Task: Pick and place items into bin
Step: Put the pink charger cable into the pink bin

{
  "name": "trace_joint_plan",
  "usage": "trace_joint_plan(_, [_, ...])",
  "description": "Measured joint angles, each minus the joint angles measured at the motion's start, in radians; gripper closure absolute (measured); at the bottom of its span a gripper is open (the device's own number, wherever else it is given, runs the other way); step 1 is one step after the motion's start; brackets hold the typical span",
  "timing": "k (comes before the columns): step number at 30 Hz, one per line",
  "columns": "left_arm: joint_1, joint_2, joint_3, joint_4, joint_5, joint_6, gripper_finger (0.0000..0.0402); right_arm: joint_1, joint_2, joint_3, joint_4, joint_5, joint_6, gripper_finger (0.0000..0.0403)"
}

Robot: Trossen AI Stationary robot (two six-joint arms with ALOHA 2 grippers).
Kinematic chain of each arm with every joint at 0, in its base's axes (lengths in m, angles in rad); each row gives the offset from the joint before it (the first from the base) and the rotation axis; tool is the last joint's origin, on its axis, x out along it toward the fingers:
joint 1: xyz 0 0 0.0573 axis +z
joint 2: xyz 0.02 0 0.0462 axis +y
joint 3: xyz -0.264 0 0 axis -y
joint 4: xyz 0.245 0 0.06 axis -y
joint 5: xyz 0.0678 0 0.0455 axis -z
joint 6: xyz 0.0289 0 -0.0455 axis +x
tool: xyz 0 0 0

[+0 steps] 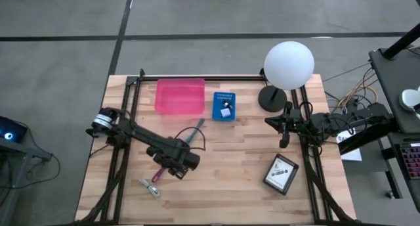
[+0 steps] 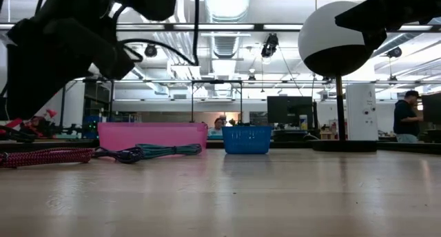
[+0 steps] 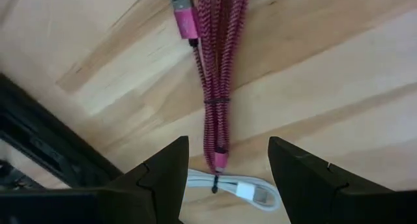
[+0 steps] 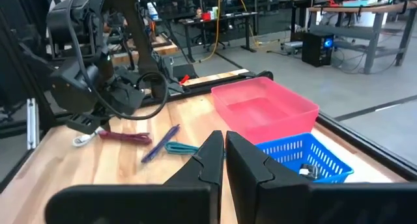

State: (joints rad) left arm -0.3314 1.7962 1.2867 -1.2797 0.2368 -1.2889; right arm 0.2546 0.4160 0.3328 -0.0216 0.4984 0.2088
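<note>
Two bins stand in the upper middle of the high view: a pink bin (image 1: 180, 96), which looks empty, and just to its right a small blue basket (image 1: 224, 106) that already holds a couple of small pale and dark pieces, so the job appears begun but far from finished. Several things lie loose on the wooden table (image 1: 236, 180). A bundled magenta braided cable (image 3: 218, 68) lies at lower left of the high view, directly under the left gripper (image 3: 228, 168), whose fingers stand spread on either side of the bundle's near end without touching it; a white cable (image 3: 234, 188) lies just beyond that end. A teal cable (image 1: 195, 129) and a purple one (image 4: 158, 144) rest near the middle of the table, between the left arm and the pink bin, and a dark framed card (image 1: 281, 174) sits at lower right, well apart from both bins. The right gripper (image 4: 225, 160) waits at the right side near the white globe lamp (image 1: 289, 64), its fingers pressed together on nothing. The card shows print, but no writing or brand can be read anywhere.
</note>
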Motion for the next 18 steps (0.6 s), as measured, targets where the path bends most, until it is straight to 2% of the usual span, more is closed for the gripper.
trace_joint_plan(9, [-0.005, 0.0, -0.124, 0.228, 0.015, -0.019, 0.0207, 0.0, 0.0, 0.0, 0.0, 0.0, 0.0, 0.0394])
trace_joint_plan(18, [-0.006, 0.0, -0.177, 0.233, 0.019, -0.04, 0.0207, 0.0, 0.0, 0.0, 0.0, 0.0, 0.0, 0.0394])
